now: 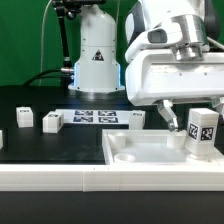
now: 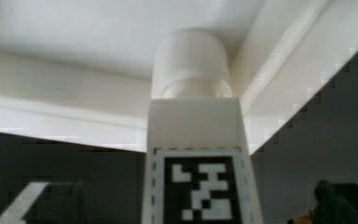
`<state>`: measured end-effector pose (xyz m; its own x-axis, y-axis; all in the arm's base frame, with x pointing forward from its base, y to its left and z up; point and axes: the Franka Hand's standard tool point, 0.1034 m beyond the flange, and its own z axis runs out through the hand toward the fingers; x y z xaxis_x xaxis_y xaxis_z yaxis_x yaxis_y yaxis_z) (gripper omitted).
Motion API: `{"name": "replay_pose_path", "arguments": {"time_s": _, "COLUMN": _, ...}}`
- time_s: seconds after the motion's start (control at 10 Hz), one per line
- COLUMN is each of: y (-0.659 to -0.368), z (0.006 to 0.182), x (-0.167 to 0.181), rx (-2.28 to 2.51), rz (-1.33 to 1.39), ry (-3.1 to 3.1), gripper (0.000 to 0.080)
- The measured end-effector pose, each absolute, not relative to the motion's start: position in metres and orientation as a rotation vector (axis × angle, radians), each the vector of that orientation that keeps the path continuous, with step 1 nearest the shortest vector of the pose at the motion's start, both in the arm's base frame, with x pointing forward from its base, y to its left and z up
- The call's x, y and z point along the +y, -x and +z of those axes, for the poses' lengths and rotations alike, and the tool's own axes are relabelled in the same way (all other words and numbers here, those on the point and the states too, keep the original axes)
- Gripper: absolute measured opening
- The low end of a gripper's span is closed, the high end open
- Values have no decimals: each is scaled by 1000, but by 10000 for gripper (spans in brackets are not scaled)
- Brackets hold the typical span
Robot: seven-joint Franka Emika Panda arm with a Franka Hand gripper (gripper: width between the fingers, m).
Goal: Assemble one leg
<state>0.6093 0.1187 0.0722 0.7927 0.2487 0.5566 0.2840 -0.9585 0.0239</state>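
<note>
A white square leg point(image 1: 203, 133) with a black-and-white tag stands nearly upright at the corner of the large white panel point(image 1: 150, 150) on the exterior view's right. In the wrist view the leg point(image 2: 199, 140) runs away from the camera. Its round peg point(image 2: 197, 65) points into the panel's corner point(image 2: 87, 75), and the peg is hidden. My gripper point(image 1: 193, 115) is right above the leg. In the wrist view my gripper point(image 2: 185, 208) straddles the leg: the fingers point(image 2: 23, 205) stand apart on both sides, with clear gaps to it. The jaws are open.
Four more white pieces lie on the black table: three on the exterior view's left point(image 1: 24, 117) point(image 1: 52, 121) and one nearer the middle point(image 1: 137, 118). The marker board point(image 1: 95, 116) lies behind them. The robot's base point(image 1: 95, 60) stands at the back.
</note>
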Motion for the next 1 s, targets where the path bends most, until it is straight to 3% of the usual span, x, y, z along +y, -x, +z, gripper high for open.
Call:
{"name": "replay_pose_path", "arguments": {"time_s": 0.3, "y": -609, "z": 73, "x": 119, "rx": -434, "rz": -889, "ry": 2917, "gripper": 649}}
{"name": "replay_pose_path", "arguments": {"time_s": 0.7, "y": -616, "z": 90, "x": 121, "rx": -450, "rz": -780, "ry": 2945, "gripper": 649}}
{"name": "replay_pose_path", "arguments": {"time_s": 1.0, "y": -625, "z": 91, "x": 120, "rx": -461, "rz": -524, "ry": 2993, "gripper": 649}}
